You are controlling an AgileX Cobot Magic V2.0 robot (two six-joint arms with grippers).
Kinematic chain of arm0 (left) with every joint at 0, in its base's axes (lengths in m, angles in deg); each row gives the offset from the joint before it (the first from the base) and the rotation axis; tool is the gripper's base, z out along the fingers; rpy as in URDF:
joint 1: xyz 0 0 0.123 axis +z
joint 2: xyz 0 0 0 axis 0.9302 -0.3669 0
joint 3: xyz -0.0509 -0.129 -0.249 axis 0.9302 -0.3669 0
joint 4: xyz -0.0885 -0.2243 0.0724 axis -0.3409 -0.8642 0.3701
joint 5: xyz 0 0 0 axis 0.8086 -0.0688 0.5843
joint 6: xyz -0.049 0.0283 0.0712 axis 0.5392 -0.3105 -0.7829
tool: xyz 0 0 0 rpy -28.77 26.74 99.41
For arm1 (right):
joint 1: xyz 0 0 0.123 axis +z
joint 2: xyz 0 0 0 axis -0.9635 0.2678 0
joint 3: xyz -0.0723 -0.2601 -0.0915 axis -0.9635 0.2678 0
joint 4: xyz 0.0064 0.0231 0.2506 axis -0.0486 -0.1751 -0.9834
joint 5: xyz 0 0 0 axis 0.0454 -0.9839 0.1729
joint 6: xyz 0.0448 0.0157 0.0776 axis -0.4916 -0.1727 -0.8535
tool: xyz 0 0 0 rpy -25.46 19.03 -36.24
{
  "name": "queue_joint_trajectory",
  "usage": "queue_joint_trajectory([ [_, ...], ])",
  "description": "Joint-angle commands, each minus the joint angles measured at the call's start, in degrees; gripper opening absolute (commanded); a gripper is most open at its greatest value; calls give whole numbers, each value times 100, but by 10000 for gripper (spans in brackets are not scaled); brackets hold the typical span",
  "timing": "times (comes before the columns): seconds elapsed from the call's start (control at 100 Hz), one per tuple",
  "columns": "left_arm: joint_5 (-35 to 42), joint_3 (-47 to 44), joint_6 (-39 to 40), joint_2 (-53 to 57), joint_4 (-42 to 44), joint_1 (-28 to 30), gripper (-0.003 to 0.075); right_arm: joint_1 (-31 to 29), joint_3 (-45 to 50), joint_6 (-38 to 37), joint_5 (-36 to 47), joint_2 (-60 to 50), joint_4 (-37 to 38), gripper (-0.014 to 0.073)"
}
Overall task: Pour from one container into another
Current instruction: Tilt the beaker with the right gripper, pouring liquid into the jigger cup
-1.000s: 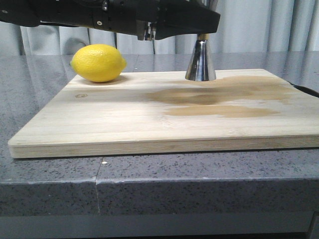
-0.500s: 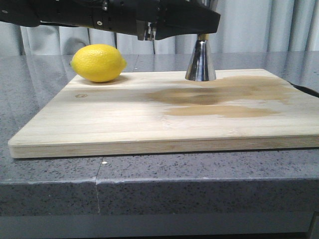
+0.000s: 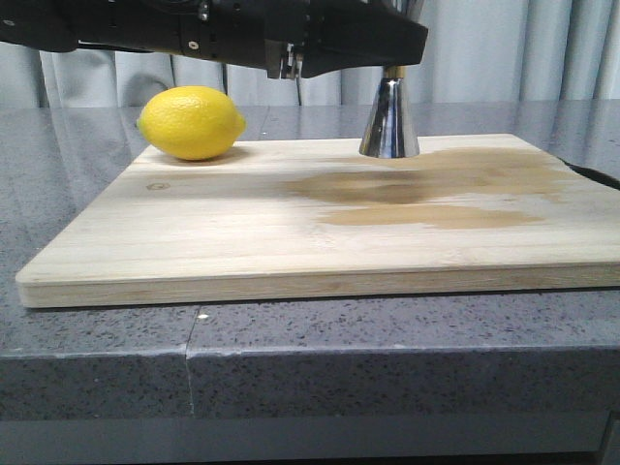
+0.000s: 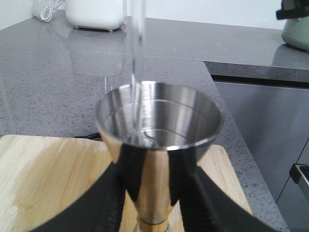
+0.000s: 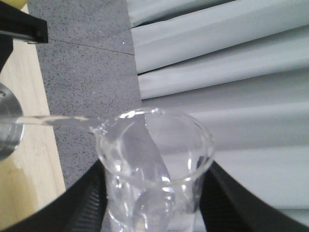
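Pour is live. From the right wrist cam I've got the glass beaker [image 5: 154, 169] tipped over, right claw [image 5: 154, 212] closed on its sides, fingers [image 5: 84, 203] pressed against the glass. A clear stream [image 5: 53, 119] is leaving the lip and heading to the jigger rim at the frame edge.

Left wrist cam: left claw [image 4: 152, 193] clamped on the steel jigger [image 4: 159, 130] just below the upper cup, holding it upright. Stream [image 4: 135, 53] lands inside the cup near the wall; some liquid is pooled at the bottom, level low, well short of the rim.

Front cam: jigger base [image 3: 389, 121] stands on the wooden board [image 3: 320, 232] at its far side, top half hidden by the arm [image 3: 242, 34]. Lemon [image 3: 191, 122] sits at the far left corner, well apart. Board has a wet-looking stain [image 3: 426, 189] in front of the jigger; can't tell what it's from.

My read: roughly mid-pour. Left to do: finish filling, right the beaker, set it down. How much remains in the beaker is hard to tell.
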Motion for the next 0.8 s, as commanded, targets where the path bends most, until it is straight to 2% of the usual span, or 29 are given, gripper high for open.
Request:
queue_joint_trajectory([
  [0.0,-568,132,-10,305,-417,-34,178,-5,-220,37,439,-135,226,318],
  [0.22,-568,132,-10,305,-417,-34,178,-5,-220,47,464,-135,501,318],
  [0.79,-568,132,-10,305,-417,-34,178,-5,-220,49,655,-135,610,318],
])
